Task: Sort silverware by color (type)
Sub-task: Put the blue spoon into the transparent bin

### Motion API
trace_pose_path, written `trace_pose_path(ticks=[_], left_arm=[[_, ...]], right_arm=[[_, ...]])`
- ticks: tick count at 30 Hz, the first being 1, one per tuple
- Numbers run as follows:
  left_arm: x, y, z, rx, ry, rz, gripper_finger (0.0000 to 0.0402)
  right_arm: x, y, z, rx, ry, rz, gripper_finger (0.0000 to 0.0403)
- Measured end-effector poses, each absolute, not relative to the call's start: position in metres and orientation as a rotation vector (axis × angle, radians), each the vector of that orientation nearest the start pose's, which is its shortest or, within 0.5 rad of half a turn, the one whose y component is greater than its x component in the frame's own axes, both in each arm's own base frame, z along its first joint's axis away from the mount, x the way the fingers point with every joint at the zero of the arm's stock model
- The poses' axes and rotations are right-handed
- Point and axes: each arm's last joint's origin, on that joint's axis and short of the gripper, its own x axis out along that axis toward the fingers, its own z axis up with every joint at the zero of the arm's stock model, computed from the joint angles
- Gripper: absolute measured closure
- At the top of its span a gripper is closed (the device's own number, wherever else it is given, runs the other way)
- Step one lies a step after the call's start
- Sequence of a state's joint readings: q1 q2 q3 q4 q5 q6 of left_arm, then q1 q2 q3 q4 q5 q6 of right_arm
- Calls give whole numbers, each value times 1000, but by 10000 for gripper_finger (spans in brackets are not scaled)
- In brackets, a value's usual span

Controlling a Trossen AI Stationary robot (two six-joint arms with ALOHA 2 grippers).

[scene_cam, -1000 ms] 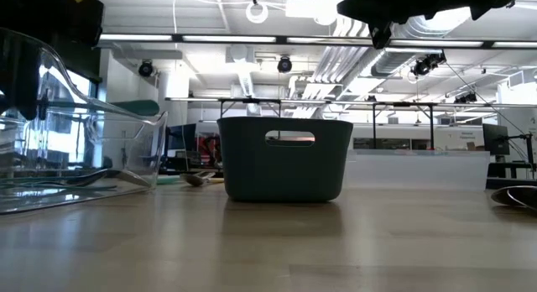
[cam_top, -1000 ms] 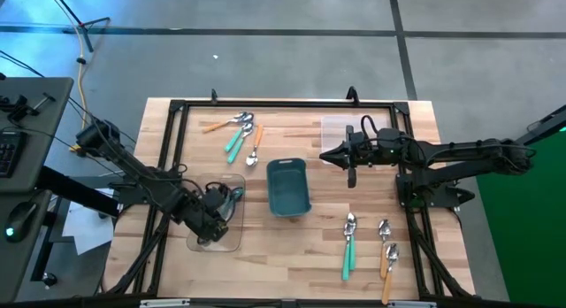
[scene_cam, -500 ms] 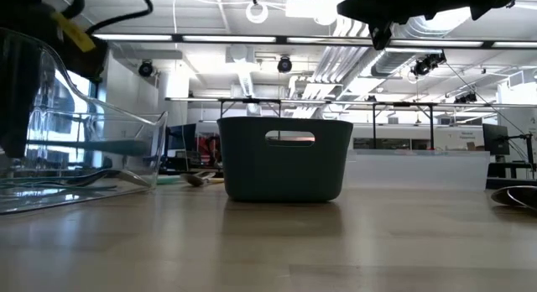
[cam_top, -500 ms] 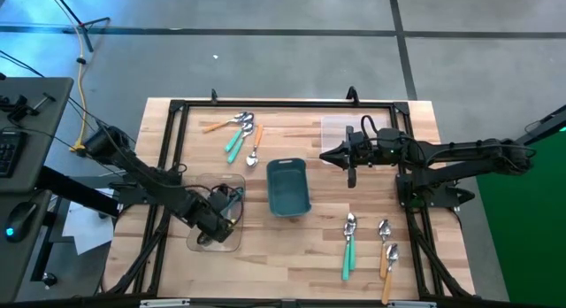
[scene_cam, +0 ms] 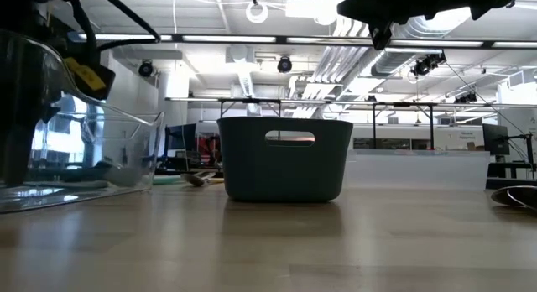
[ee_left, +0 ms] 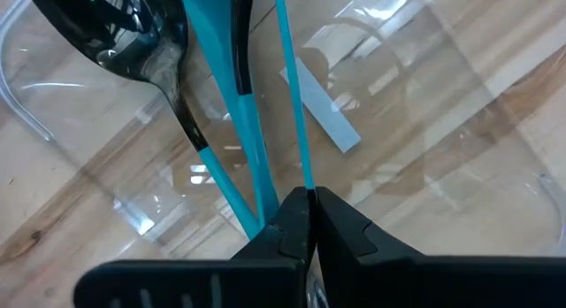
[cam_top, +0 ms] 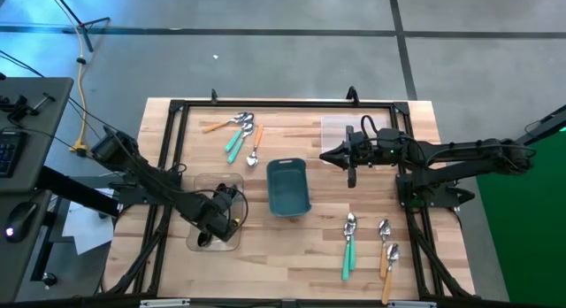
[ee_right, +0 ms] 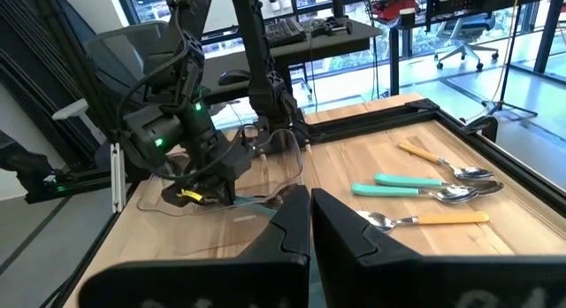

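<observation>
A teal-handled spoon [ee_left: 292, 104] is pinched in the left gripper [ee_left: 307, 221] inside the clear tray [cam_top: 232, 243]; released carelessly, it could be flicked out. The right gripper [cam_top: 351, 177], closed empty, waits above the table [cam_top: 265, 255].

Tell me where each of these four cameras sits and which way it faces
High: overhead, straight down on the table; both arms show.
Low: table height, level toward the teal bin; arm parts overhead.
Left wrist: on the left arm, over the clear tray; left claw pinches a teal spoon.
Right wrist: past the shut right claw toward the left arm.
Shared: the tray shows in all four.
</observation>
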State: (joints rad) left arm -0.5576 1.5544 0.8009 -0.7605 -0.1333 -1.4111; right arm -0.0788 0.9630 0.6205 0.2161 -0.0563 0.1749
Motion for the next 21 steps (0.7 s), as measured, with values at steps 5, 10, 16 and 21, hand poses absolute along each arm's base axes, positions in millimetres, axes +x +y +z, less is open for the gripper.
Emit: trace_pose_path(ticks=[5,10,16,21], left_arm=[[207,-122,148,-633,1325,660,392],[208,-121,150,-621,1335,630,378],[209,-118,151,-608,1372,577,350],[207,-113,164,-619,1348,534,310]], right_arm=[[215,-15,282,183,125,-33,403],[215,-15,282,183,127,-33,403],[215,-15,282,183,127,-33,403],[215,-15,282,184,130,-34,403]])
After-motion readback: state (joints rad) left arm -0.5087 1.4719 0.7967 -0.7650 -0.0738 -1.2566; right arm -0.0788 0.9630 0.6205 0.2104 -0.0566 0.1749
